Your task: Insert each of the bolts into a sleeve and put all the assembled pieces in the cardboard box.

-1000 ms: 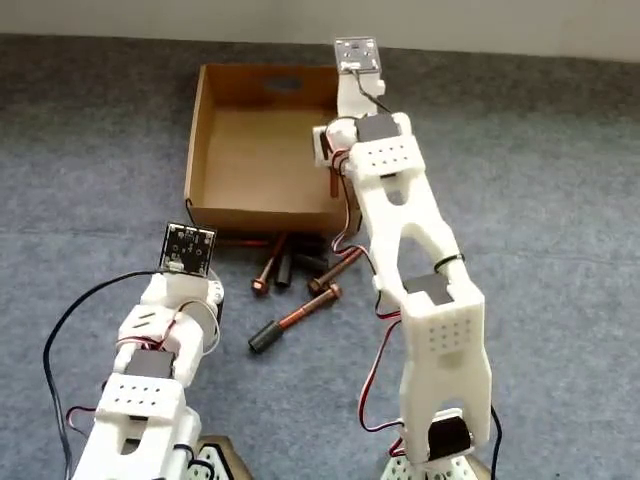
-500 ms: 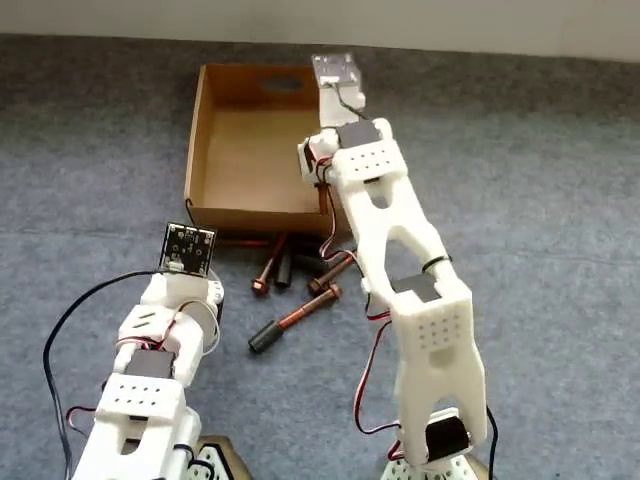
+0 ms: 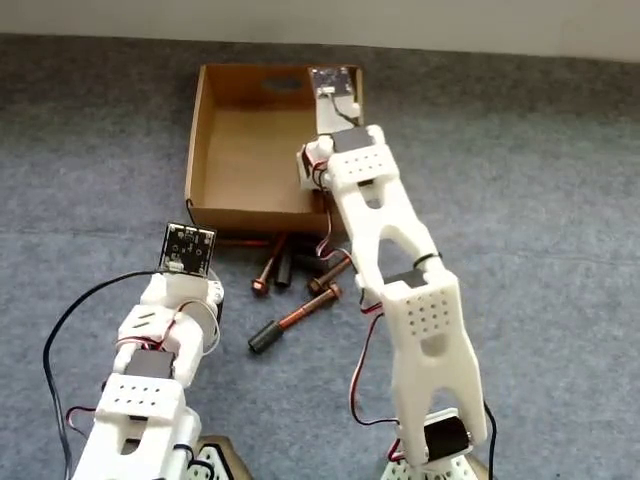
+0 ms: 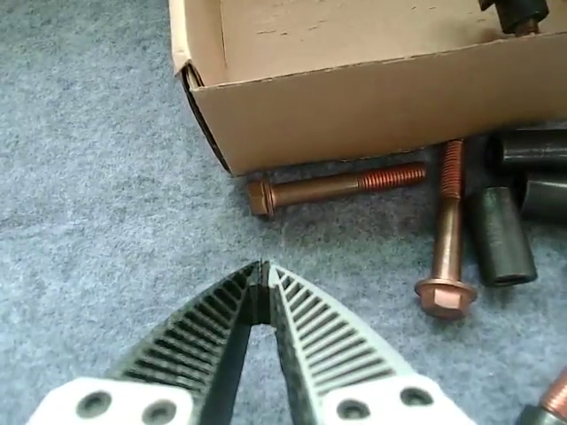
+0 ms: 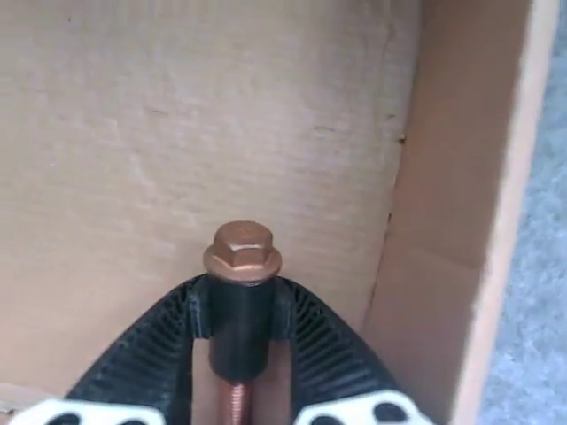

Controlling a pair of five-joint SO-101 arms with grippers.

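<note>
R arm (image 3: 400, 260) is stretched out over the cardboard box (image 3: 197, 140). Right hand (image 5: 239, 297) narrow, clamped on a black sleeve (image 5: 237, 332) w/ a copper bolt (image 5: 242, 251) through it. The hex head sits just past the fingertips and the threaded shank shows back toward the palm. We see box floor directly beyond this hand and a side wall close on one side of it; whether the piece touches the floor we can't tell. Left hand (image 4: 263, 270) is low over the grey worktop (image 3: 540, 220), outside the box, fingers pressed tog., nothing betw. them. Just ahead of its tips lies a loose bolt (image 4: 337, 188), running along the box's near wall, head straight in front of the tips. Further ahead & off to one side we note a second bolt (image 4: 446, 239), head pointing back toward the hand and shank running up to the box wall. An empty sleeve (image 4: 501, 235) lies just beside it, w/ more sleeves (image 4: 532, 150) beyond, close to the wall. In the high view another assembled piece (image 3: 295, 320) (bolt in sleeve) lies on the worktop betw. the two arms, apart from the pile by the box, sleeve end toward the L arm (image 3: 150, 370).
</note>
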